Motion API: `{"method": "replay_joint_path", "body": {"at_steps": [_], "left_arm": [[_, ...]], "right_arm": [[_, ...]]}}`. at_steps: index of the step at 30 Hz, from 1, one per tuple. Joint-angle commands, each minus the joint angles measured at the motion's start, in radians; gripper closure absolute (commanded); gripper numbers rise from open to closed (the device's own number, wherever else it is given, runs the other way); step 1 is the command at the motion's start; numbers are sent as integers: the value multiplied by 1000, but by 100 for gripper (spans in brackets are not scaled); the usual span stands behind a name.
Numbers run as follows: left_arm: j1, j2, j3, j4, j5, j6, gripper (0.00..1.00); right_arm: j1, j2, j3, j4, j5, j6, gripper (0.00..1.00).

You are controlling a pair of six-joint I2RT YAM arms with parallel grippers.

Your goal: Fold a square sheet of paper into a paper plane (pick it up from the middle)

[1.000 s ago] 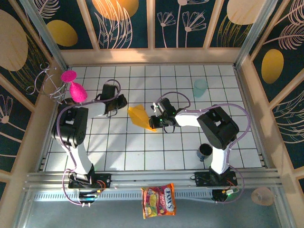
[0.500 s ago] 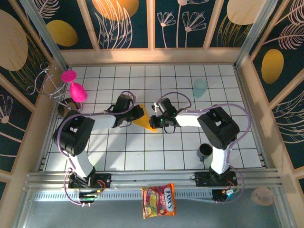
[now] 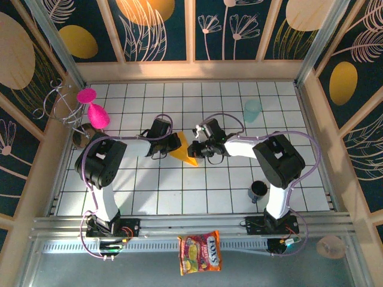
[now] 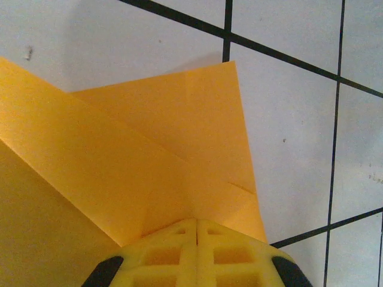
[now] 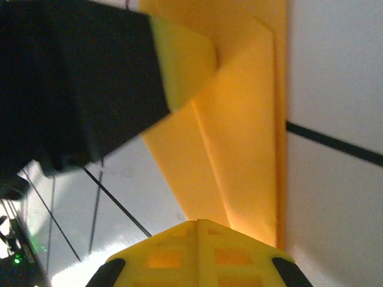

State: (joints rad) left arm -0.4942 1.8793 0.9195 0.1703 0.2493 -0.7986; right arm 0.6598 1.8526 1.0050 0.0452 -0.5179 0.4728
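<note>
The orange-yellow sheet of paper point(image 3: 184, 150) lies on the white tiles mid-table, folded into a pointed dart-like shape with its tip toward the near right. My left gripper point(image 3: 174, 143) is shut and rests on the paper's left side; its fingertips point(image 4: 196, 230) meet over layered folds point(image 4: 149, 155). My right gripper point(image 3: 198, 147) is shut too and is rising just above the paper's right edge, closed fingertips point(image 5: 197, 230) over a long folded strip point(image 5: 239, 149). The left gripper's yellow finger point(image 5: 182, 60) also appears at the far end of that strip in the right wrist view.
A pink funnel-shaped object point(image 3: 97, 115) and a wire stand point(image 3: 60, 101) sit at the left edge, with a brown bowl point(image 3: 81, 136) beside them. A translucent cup point(image 3: 252, 110) stands back right, a dark cup point(image 3: 258, 190) near right. A snack packet point(image 3: 200, 252) lies beyond the front rail.
The left arm swung in from the left and its shut gripper now sits on the paper's left side. The paper looks narrower than before. The right gripper rose slightly.
</note>
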Motion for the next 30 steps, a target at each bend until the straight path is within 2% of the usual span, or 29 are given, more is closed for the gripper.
{"method": "replay_joint_path", "body": {"at_steps": [1,11,16,22,30], "left_arm": [[2,45,7,-79,-29,-10,95],[2,64,19,-105,-25,-8,95],[2,75,18,-136,-50,-13,96],[1,81,8,-155,-77,-23,96],[2,60,7,-139,-63,-12,96]], "right_arm": [[-2,32,60,16,8,28,100],[1,139,125,-34,-4,-3,100],[1,140,93,-60,-13,-32,100],[1,64,-39,-87,-12,-60,100],[1,-155,-302,-49,-3,-56,100]]}}
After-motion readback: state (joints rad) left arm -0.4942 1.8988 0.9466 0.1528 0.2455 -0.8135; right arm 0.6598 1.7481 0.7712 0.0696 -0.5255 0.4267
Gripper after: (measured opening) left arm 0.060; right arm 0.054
